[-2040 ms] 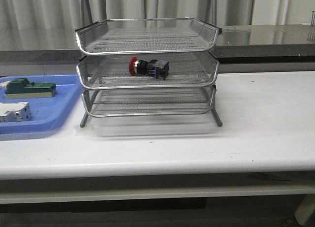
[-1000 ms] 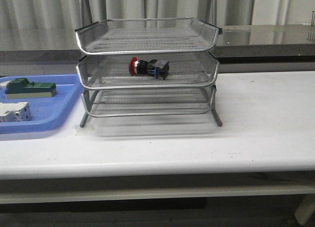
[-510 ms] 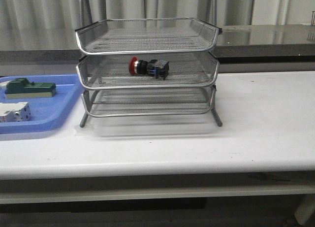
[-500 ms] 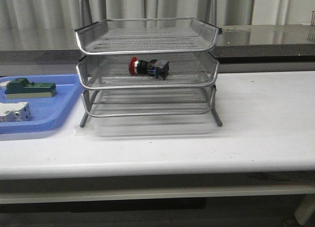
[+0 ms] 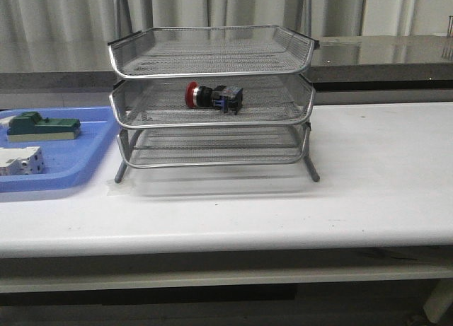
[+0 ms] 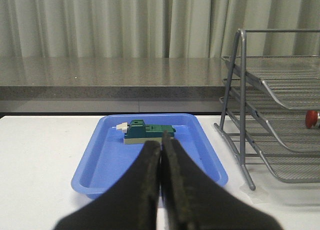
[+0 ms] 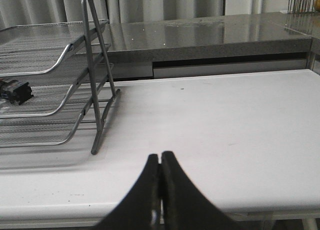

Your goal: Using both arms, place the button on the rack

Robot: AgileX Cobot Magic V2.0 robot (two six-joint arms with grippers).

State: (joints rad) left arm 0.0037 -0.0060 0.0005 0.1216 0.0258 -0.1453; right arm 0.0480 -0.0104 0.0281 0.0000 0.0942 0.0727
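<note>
The button [image 5: 214, 96], with red cap, black body and blue-silver rear block, lies on its side in the middle tray of the silver wire-mesh rack [image 5: 212, 57]. Its red cap shows in the left wrist view [image 6: 312, 117] and its rear block in the right wrist view [image 7: 16, 91]. Neither arm shows in the front view. My left gripper [image 6: 161, 146] is shut and empty, held back from the rack [image 6: 280, 90], in front of the blue tray. My right gripper [image 7: 160, 157] is shut and empty, over the white table to the right of the rack [image 7: 60, 60].
A flat blue plastic tray [image 5: 78, 163] lies left of the rack and holds a green-and-cream block [image 5: 42, 126] and a white boxy switch [image 5: 20, 160]. The tray [image 6: 205, 155] and block [image 6: 147, 131] also show in the left wrist view. A grey counter [image 5: 382, 54] runs behind the table.
</note>
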